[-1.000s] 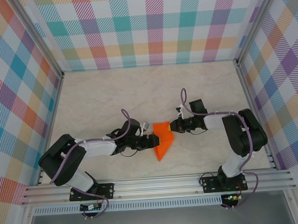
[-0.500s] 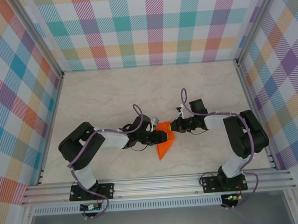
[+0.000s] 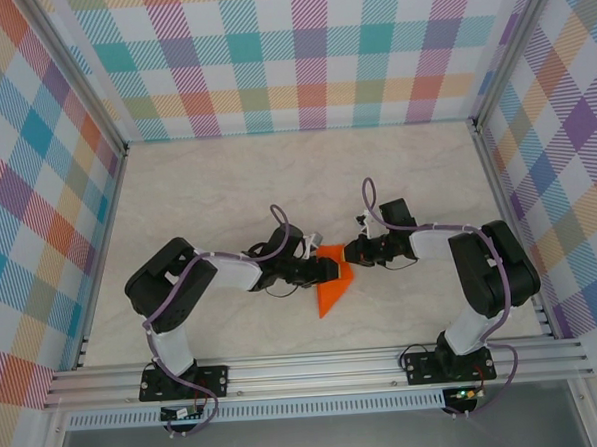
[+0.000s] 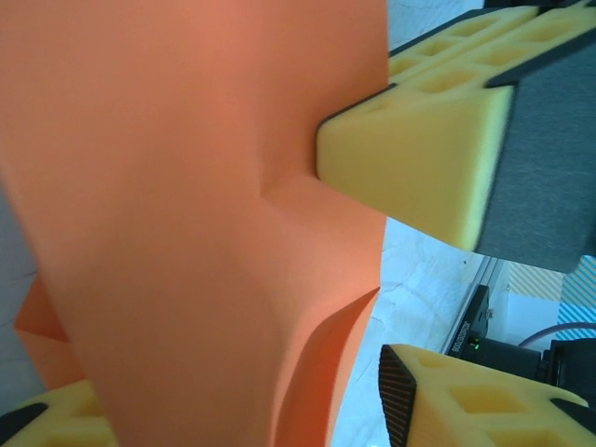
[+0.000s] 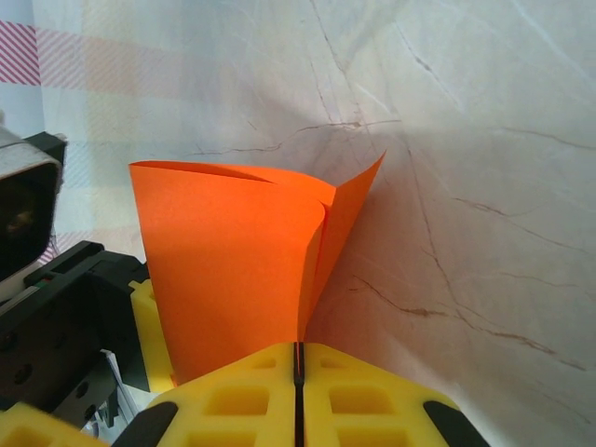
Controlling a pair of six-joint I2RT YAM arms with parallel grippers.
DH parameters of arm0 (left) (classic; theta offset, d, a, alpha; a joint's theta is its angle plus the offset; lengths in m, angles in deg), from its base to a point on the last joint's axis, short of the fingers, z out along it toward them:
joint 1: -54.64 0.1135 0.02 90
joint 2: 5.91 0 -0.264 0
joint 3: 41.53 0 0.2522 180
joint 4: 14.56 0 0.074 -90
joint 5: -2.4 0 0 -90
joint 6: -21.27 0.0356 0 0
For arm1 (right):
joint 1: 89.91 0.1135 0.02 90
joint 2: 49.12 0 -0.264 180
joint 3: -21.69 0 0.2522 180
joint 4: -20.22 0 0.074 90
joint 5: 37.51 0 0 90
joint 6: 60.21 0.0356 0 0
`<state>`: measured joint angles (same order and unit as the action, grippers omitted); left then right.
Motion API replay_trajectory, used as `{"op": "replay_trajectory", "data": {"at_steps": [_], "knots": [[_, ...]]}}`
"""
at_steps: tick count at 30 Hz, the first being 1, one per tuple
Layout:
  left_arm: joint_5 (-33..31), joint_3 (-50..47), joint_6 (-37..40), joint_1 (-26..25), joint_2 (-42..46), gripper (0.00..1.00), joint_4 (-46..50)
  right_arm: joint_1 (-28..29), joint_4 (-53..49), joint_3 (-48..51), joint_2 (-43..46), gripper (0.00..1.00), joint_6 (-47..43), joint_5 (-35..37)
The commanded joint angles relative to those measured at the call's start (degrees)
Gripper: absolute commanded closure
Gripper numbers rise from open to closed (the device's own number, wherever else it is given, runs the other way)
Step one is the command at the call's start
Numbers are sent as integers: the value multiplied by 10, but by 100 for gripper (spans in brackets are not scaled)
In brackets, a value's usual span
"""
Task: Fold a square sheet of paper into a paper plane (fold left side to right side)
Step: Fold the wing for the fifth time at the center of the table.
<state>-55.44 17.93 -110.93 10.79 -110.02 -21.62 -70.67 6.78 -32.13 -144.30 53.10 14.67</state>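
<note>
The orange paper [image 3: 332, 287] is near the middle of the table [image 3: 227, 187], towards the front, between my two arms. It is partly folded and not lying flat. From above, I see a pointed end aimed at the near edge. In the right wrist view, the orange paper [image 5: 233, 270] stands up from the marbled surface as two curled layers that meet along one edge. The sheet is plain.

The right gripper [image 5: 298, 358] is clenched on the lower edge of the paper, its yellow foam pads pressed together with the sheet rising out of the seam. From above, the right gripper [image 3: 352, 253] sits at the paper's right corner.

The left gripper [image 3: 326, 270] comes in from the other side. In its own camera, the left gripper [image 4: 223, 396] has its yellow fingers spread well apart with the orange paper [image 4: 186, 186] between them, so it is released rather than pinching.

Checked walls [image 3: 290, 54] enclose the table, with an aluminium rail [image 3: 316, 368] along the front.
</note>
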Motion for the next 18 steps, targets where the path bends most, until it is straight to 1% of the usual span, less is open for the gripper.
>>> {"op": "replay_trajectory", "data": {"at_steps": [1,7,10,12,13,15,17,18], "knots": [[-36,-5,44,15,37,44,42,4,-17,1,13,92,5,4],[-61,-31,73,41,114,29,111,4,-17,1,13,92,6,3],[-74,-39,82,49,143,27,141,5,-18,1,14,92,7,3],[-69,-45,84,50,164,30,148,6,-18,1,14,92,7,3],[-56,-48,80,49,174,34,144,6,-19,0,14,92,7,3],[-31,-56,69,42,192,44,128,8,-20,-2,12,92,6,3],[-17,-55,61,17,208,52,122,9,-20,-3,11,92,5,4],[-16,-54,59,4,212,54,119,9,-21,-4,10,92,5,4]]}}
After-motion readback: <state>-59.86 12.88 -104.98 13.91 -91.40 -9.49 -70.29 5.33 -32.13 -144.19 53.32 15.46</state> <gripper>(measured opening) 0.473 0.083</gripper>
